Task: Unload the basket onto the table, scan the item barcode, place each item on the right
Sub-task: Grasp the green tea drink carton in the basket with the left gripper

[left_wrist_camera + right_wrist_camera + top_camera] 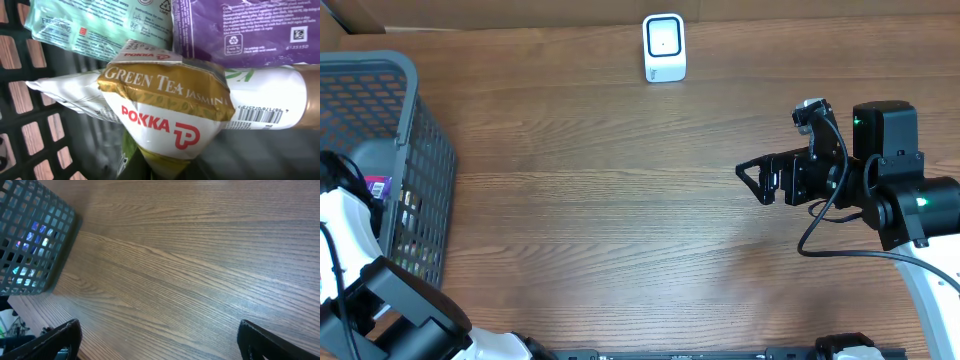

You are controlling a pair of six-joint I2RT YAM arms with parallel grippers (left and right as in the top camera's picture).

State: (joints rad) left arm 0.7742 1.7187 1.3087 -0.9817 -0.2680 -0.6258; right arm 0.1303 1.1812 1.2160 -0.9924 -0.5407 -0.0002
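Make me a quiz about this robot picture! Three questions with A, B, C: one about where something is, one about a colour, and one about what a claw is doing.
1. Where is the white scanner?
A. on the floor
B. at the far edge of the table
C. on a shelf

2. What colour is the word POKKA on the tea carton?
A. blue
B. red
C. black

3. How is the right claw?
A. open and empty
B. shut on a bottle
C. shut on a spoon

Answers:
1 B, it stands on the wood at the top of the overhead view.
2 B, the letters are red on white.
3 A, it is spread wide with only wood showing inside.
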